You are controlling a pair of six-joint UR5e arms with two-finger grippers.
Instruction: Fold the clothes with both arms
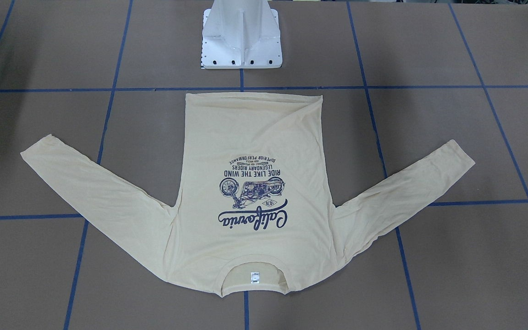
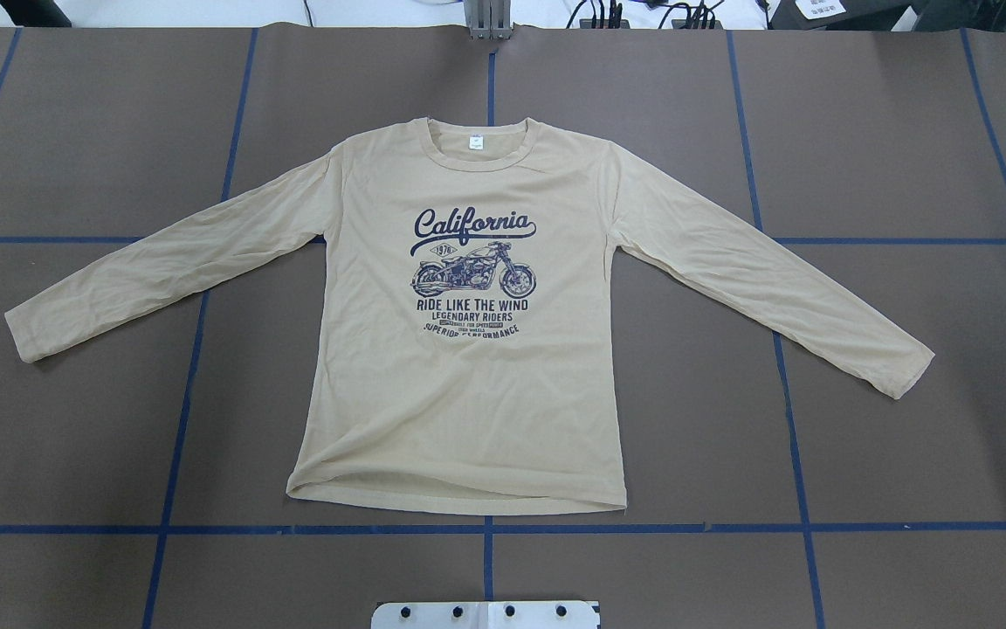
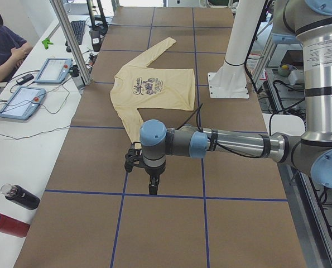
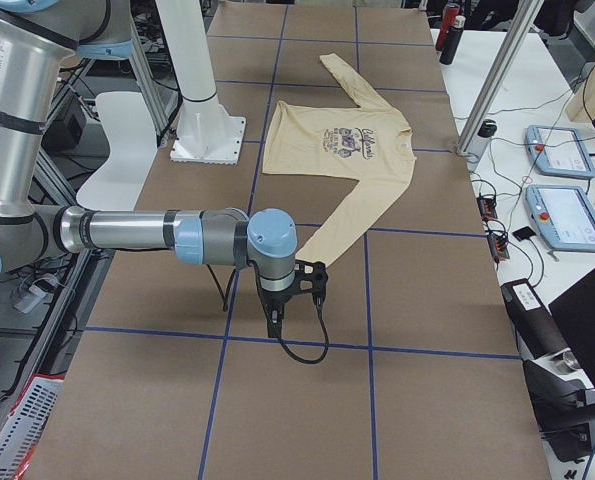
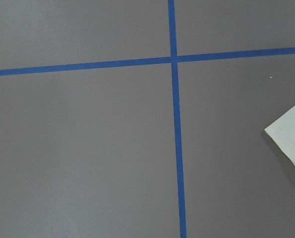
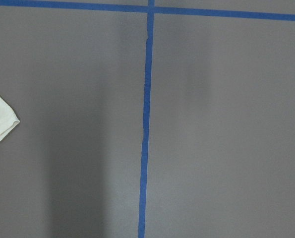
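Shirt point(image 2: 468, 411), spread flat and print-up at mid-table point(image 2: 75, 437), hem toward the robot, sleeves angled outward. The fabric looks thin, light and limp. It will likely sag and crease when lifted, so it is best pinched at cuffs, shoulders or hem corners. Print point(image 2: 472, 279) reads "California", "1976", "RIDE LIKE THE WIND", "LEGENDARY RIDERS", "SUPERIOR PERFORMANCE". Neck label point(image 2: 474, 144) is too small to read. Left gripper point(image 3: 153, 187) and right gripper point(image 4: 273, 325) hang over bare table, each near a cuff and clear of it. Whether their fingers are apart or together cannot be told.
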